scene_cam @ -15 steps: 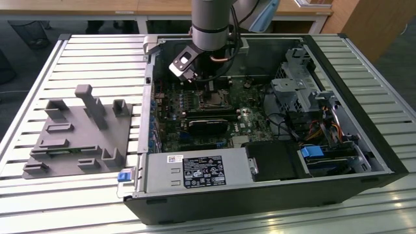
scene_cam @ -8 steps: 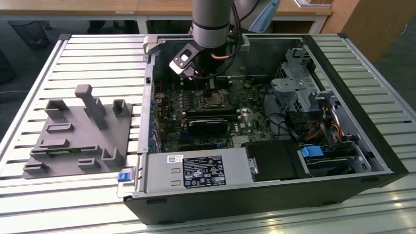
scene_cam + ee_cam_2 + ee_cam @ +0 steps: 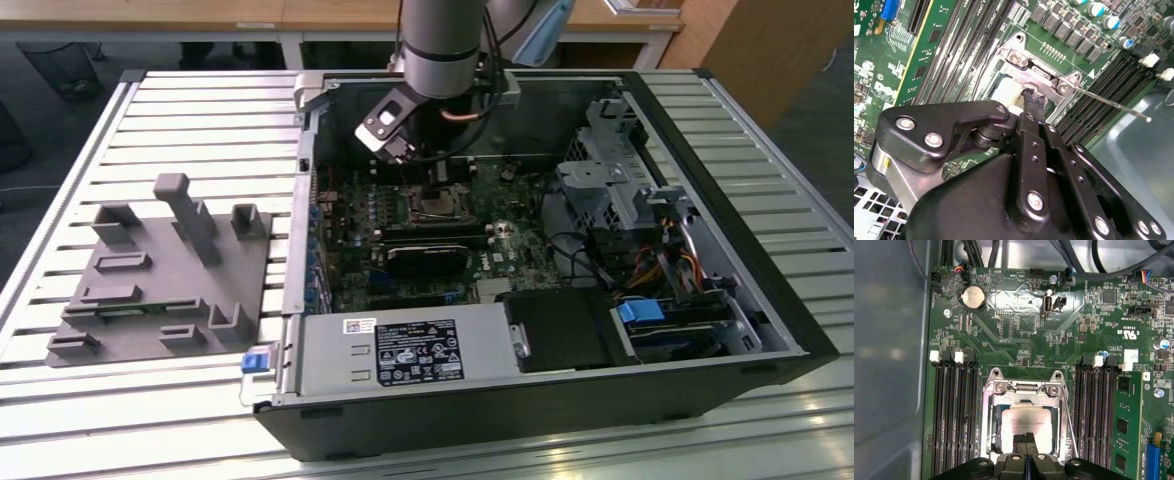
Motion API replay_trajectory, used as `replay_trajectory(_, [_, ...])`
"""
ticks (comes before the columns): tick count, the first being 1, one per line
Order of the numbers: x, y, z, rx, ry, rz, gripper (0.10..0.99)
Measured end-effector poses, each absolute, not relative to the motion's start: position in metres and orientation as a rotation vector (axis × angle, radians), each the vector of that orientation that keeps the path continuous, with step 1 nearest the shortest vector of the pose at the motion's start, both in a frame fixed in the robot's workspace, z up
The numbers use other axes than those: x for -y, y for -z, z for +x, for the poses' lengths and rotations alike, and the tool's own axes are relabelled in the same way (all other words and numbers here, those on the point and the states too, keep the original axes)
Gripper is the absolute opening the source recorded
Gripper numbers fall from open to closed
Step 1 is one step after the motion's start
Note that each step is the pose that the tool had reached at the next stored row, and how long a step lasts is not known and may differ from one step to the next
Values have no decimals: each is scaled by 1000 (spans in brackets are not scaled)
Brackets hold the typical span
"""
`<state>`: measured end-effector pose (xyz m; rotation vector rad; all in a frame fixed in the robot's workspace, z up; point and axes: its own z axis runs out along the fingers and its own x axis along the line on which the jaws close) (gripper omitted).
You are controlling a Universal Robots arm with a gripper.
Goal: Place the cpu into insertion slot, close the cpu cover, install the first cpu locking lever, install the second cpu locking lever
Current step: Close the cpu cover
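The cpu (image 3: 1024,421), with its dull silver top, lies in the insertion slot (image 3: 434,205) on the green board. The silvery cpu cover (image 3: 988,412) lies down around it and frames its top. My gripper (image 3: 1026,439) is shut, with nothing between the black fingertips (image 3: 1033,99). They sit at the near edge of the cpu; I cannot tell whether they touch it. A thin wire locking lever (image 3: 1070,425) runs along one side of the socket. In the second wrist view another lever (image 3: 1114,106) sticks out free over the memory slots.
Long black memory slots (image 3: 951,410) flank the socket on both sides. A green card (image 3: 1131,415) stands beside one bank and a coin battery (image 3: 973,297) lies beyond. The case wall (image 3: 889,340), power supply (image 3: 400,350) and drive cage (image 3: 607,190) hem in the board. A grey fixture (image 3: 160,270) rests outside on the slatted table.
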<state>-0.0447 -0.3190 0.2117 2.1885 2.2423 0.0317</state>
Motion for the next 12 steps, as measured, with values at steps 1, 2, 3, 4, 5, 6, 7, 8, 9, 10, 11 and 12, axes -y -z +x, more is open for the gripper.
replay_trajectory(1, [319, -212, -44, -2242, -32, 2188, 106])
replay_trajectory(2, [319, -212, -44, -2242, -32, 2188, 106])
replay_trajectory(3, [319, -213, -44, -2242, -32, 2188, 106])
replay_trajectory(4, [319, -214, -44, -2242, -32, 2189, 106])
replay_trajectory(5, [319, -215, -43, -2243, -33, 2189, 106])
replay_trajectory(6, [319, -216, -43, -2243, -33, 2189, 106])
replay_trajectory(7, [319, -216, -43, -2243, -33, 2189, 106])
replay_trajectory(8, [319, -216, -42, -2243, -33, 2189, 106])
replay_trajectory(9, [319, -216, -40, -2243, -33, 2189, 106])
replay_trajectory(10, [319, -216, -38, -2243, -33, 2189, 106])
replay_trajectory(11, [319, -216, -36, -2243, -32, 2189, 106])
replay_trajectory(12, [319, -216, -34, -2243, -32, 2189, 106])
